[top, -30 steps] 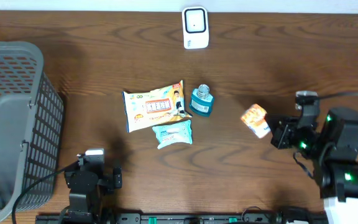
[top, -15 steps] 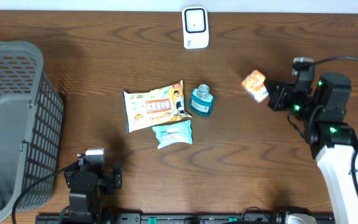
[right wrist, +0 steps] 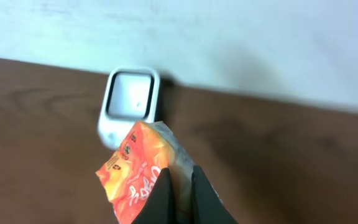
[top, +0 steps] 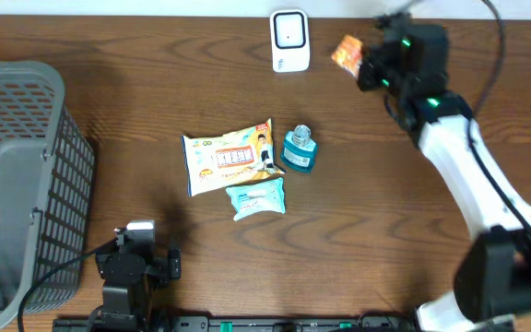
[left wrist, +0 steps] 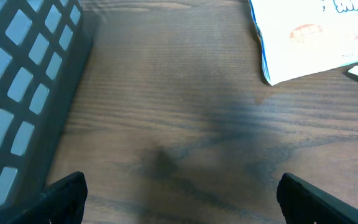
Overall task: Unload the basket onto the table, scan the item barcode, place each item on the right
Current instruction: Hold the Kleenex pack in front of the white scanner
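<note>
**Packet at scanner, scan pending**

My right claw (right wrist: 182,183) is clamped on the orange snack packet (right wrist: 138,171), low centre of the wrist view. The white scanner (right wrist: 128,102) stands just behind it. Pickup is done; I judge the scan itself is left. My left claw (left wrist: 180,196) gapes wide, empty.
</note>
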You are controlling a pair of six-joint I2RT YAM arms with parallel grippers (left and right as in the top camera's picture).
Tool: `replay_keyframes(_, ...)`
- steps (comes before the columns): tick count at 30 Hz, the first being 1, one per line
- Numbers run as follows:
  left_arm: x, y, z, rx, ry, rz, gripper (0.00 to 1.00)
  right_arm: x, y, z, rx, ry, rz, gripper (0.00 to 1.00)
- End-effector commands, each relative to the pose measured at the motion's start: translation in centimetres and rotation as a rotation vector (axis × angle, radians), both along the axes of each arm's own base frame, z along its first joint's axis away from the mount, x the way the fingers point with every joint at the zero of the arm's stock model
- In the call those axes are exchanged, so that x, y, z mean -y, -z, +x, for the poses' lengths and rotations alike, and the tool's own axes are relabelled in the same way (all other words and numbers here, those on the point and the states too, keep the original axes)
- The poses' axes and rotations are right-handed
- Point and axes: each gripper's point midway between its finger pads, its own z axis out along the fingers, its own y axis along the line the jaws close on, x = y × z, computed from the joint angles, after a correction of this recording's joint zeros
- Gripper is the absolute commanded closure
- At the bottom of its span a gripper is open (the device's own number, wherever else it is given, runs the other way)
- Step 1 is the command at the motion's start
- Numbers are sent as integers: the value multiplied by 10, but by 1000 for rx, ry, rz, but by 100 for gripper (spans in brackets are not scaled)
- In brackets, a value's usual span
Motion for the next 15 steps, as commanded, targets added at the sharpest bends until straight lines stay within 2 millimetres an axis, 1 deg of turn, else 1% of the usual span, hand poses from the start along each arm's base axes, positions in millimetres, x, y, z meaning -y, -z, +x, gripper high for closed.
replay_keyframes(1,-2,3,-2,-12,-4,10,2,-7,-7,35,102,33,-198,99)
replay_keyframes(2,-2,3,-2,-12,-4,10,2,-21,-3,50,144,3,-229,99)
replay_keyframes(3,-2,3,-2,-12,-4,10,2,-28,0,59,169,-11,-240,99)
replay_keyframes(7,-2,3,-2,-12,-4,10,2,-45,16,82,243,-3,-242,99)
replay_keyframes(10,-2,3,-2,-12,-4,10,2,-56,29,94,295,2,-247,99)
replay_keyframes(12,-2,3,-2,-12,-4,10,2,-74,41,99,340,-18,-240,99)
replay_keyframes(15,-2,3,-2,-12,-4,10,2,-87,45,101,383,-29,-230,99)
